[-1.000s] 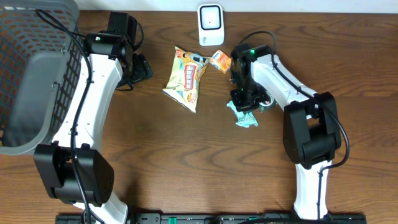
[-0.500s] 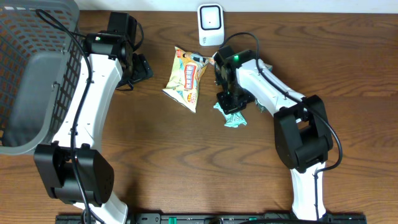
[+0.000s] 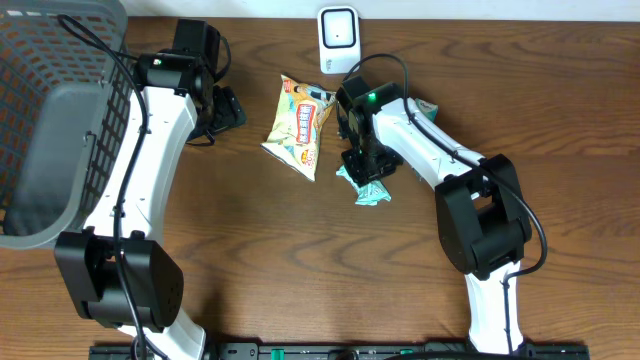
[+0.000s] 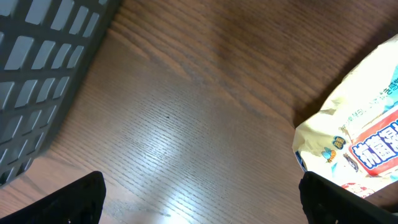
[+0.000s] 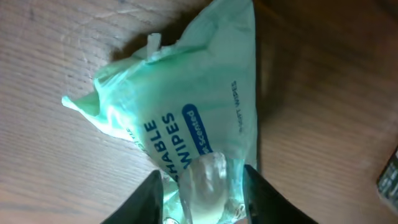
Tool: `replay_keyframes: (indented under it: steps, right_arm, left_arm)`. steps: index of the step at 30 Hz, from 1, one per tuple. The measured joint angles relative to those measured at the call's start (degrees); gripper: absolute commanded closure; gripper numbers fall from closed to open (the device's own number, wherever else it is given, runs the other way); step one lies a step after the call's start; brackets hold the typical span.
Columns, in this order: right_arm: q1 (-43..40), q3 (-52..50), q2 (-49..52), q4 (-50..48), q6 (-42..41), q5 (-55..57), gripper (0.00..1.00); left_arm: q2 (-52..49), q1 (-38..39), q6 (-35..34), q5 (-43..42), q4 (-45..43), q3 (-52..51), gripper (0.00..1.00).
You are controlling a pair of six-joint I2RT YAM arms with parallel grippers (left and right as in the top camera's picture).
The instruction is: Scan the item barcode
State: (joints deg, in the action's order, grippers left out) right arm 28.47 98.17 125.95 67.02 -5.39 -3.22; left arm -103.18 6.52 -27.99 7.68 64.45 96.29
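One shift: my right gripper [image 3: 362, 168] has carried the wipes pack [image 3: 372, 193] left, nearer the scanner [image 3: 338, 38]; whether it grips now, I cannot tell.

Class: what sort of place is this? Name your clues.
Probably a mock shop checkout: a white barcode scanner, a grey plastic shopping basket, and a yellow snack bag on a wooden table.

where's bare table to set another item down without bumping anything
Bare table lies right of the right arm, and in front between it and the left arm. Crowded around the scanner, snack bag and wipes pack; basket fills the left.
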Motion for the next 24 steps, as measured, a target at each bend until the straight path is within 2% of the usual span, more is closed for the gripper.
replay_keyframes:
  steps: [7, 17, 24]
  right_arm:
    - [0.00, -2.69, -0.26, -2.12, -0.35, 0.35, 0.99]
    - [0.00, -2.40, -0.68, -2.29, -1.40, 0.17, 0.99]
    - [-0.85, 6.80, -0.55, -1.14, -1.99, 0.00, 0.99]
  left_arm:
    - [0.00, 0.00, 0.00, 0.00, 0.00, 0.00, 0.02]
    - [0.00, 0.00, 0.00, 0.00, 0.02, 0.00, 0.02]
    - [0.00, 0.00, 0.00, 0.00, 0.00, 0.00, 0.02]
